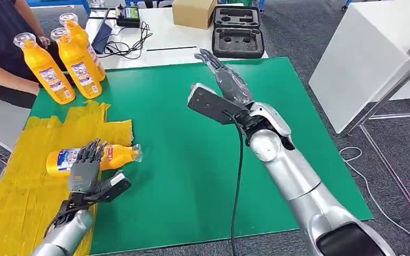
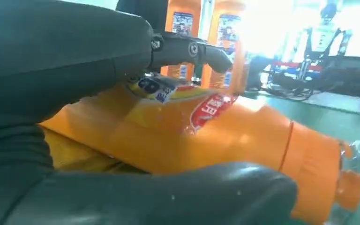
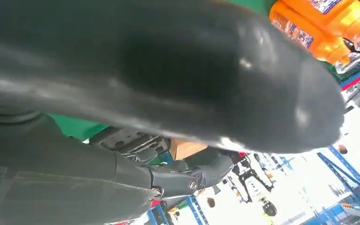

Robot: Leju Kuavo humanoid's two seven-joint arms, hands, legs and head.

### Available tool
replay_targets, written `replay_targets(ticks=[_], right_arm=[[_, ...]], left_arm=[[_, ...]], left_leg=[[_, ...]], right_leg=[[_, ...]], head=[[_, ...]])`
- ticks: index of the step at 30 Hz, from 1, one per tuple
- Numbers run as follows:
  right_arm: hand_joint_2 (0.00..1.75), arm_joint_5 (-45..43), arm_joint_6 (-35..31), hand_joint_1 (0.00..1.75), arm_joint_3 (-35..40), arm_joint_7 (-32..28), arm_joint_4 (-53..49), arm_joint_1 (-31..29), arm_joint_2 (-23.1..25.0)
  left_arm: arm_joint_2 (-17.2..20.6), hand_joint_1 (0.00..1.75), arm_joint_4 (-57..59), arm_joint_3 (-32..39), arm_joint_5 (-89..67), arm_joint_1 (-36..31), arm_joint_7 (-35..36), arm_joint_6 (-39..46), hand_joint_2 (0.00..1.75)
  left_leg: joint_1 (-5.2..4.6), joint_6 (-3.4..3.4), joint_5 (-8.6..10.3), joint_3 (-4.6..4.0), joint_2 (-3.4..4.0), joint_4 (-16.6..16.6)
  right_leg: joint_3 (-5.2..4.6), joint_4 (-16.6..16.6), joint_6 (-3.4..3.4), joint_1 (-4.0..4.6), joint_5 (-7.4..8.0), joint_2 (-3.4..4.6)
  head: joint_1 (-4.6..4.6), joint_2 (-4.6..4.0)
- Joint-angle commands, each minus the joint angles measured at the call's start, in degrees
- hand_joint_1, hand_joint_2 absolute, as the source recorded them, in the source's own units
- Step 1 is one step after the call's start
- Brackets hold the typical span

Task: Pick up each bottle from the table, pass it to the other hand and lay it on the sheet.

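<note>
Yellow sheet covers the near left corner of the green table, and on it, nearest the robot, a bottle lies on its side. Its long axis runs along the near edge: base toward the left edge, cap just past the sheet's right border, over the green. The left hand is draped over the bottle's middle from the near side; in the left wrist view the thumb lies under the body and a finger arches over the label, but whether the hand is gripping the bottle, or how firmly, I cannot tell.

Farther out, above the table's middle, the right hand hangs with fingers stretched flat and apart, holding nothing. It is well apart from the lying bottle.

Farthest, at the far left corner, three upright bottles stand close together, just beside a person's arm. By my judgement the left hand is the nearer one to them, though whether it has hold of the lying bottle I cannot tell.
</note>
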Motion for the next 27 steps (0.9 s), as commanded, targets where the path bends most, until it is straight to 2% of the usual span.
replay_targets(ticks=[1, 3, 5, 7, 14, 23, 24, 27], right_arm=[[0.0, -0.7, -0.6, 0.0, 0.9, -0.3, 5.4, -3.9, -0.5], [0.0, -1.6, -1.1, 0.0, 1.3, -1.2, 7.9, -4.6, -0.3], [0.0, -2.0, -2.2, 0.0, 1.8, -2.3, 10.5, -5.2, 0.2], [0.0, -2.3, -4.9, 0.0, 2.1, -4.0, 11.2, -4.3, 0.0], [0.0, -2.4, -5.3, 0.0, 2.6, -4.3, 10.4, -3.7, -0.7], [0.0, -2.4, -5.3, 0.0, 2.6, -4.3, 10.3, -3.8, -0.7], [0.0, -9.7, -16.2, 0.0, 0.5, -19.4, 6.4, 4.3, -0.2], [0.0, -13.1, -16.2, 0.0, -0.3, -23.2, 6.9, 5.4, 1.2]], left_arm=[[3.9, 0.0, -31.4, -4.7, 18.6, 7.3, 1.3, 0.2, 0.0], [5.1, 0.0, -41.8, -2.4, 32.7, 6.7, 0.5, -0.7, 0.0], [6.5, 0.0, -46.8, -0.2, 41.1, 5.0, 0.0, -3.1, 0.0], [6.6, 0.0, -48.6, 2.4, 54.1, 1.8, -1.8, -9.9, 0.0], [6.0, 0.0, -47.2, 2.0, 54.3, 1.6, -2.9, -9.8, 0.0], [5.9, 0.0, -47.2, 2.0, 54.4, 1.8, -3.2, -9.8, 0.0], [2.3, 0.0, -42.2, -7.7, 68.8, -6.3, -2.1, -28.0, 0.0], [1.2, 0.0, -39.1, -10.4, 71.6, -8.5, -0.9, -31.9, 0.0]], left_leg=[[0.13, -0.08, -0.17, -0.01, 0.04, 0.2], [0.15, -0.08, -0.12, -0.11, -0.01, 0.2], [0.2, -0.11, -0.17, -0.17, -0.07, 0.3], [0.19, -0.08, -0.07, -0.29, 0.01, 0.1], [0.17, -0.09, -0.16, 0.03, 0.02, 0.1], [0.14, -0.08, -0.09, -0.06, -0.02, 0.1], [0.13, -0.11, -0.19, 0.08, -0.06, 0.1], [0.14, -0.09, -0.03, 0.08, -0.54, 0.0]], right_leg=[[-0.01, 0.1, -0.11, 0.13, -0.1, 0.07], [-0.09, 0.1, -0.11, 0.15, -0.08, 0.01], [-0.14, 0.2, -0.14, 0.22, -0.14, -0.05], [-0.26, 0.1, -0.09, 0.21, -0.02, 0.01], [0.03, 0.0, -0.1, 0.17, -0.12, 0.04], [-0.06, 0.0, -0.08, 0.13, -0.08, 0.0], [0.09, 0.1, -0.13, 0.11, -0.18, -0.03], [0.14, 0.0, -0.11, 0.12, -0.19, -0.53]], head=[[0.0, 0.0], [0.0, 0.0], [0.0, 0.0], [0.0, 0.0], [0.0, 0.0], [0.0, 0.0], [0.0, 0.0], [0.0, 0.0]])
